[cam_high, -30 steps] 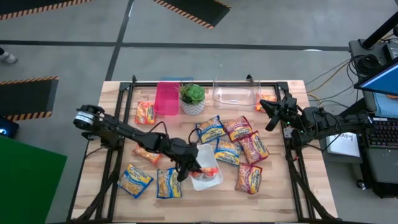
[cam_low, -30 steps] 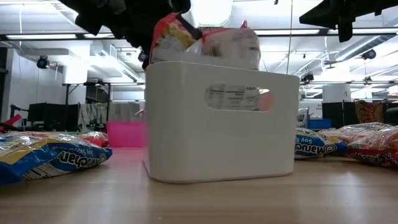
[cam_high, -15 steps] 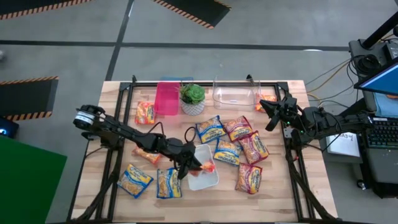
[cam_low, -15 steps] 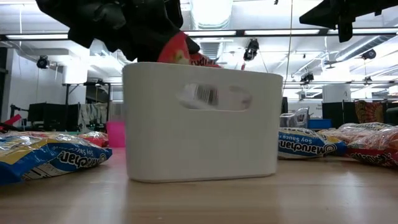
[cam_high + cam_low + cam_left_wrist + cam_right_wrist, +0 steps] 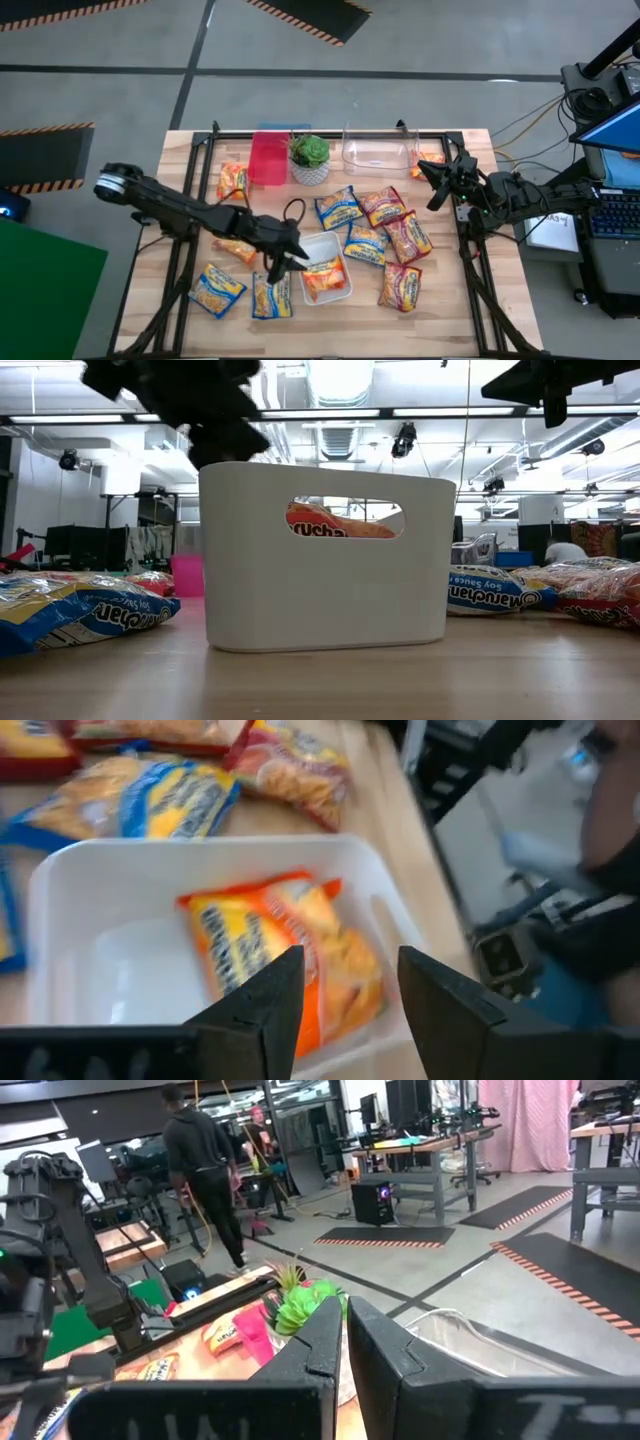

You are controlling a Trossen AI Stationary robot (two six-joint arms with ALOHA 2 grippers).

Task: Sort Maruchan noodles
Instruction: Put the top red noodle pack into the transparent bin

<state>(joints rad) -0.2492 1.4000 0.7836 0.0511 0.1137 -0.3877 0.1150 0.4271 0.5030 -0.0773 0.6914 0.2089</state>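
Maruchan noodles [image 5: 364, 244] are spread over the wooden worktop [image 5: 440, 315], mostly right of centre, with a few packets at the near left. One orange-edged packet [image 5: 325, 277] is seen lying inside the white bin [image 5: 340, 292] near the middle of the worktop. The left tool [image 5: 276, 266] is held just left of that bin, its fingers [image 5: 262, 1005] apart and empty above the packet. The right tool [image 5: 427, 174] is parked at the far right edge, fingers together. A pink bin [image 5: 267, 159], a green potted plant [image 5: 309, 152] and a clear bin [image 5: 377, 155] are lined along the far side.
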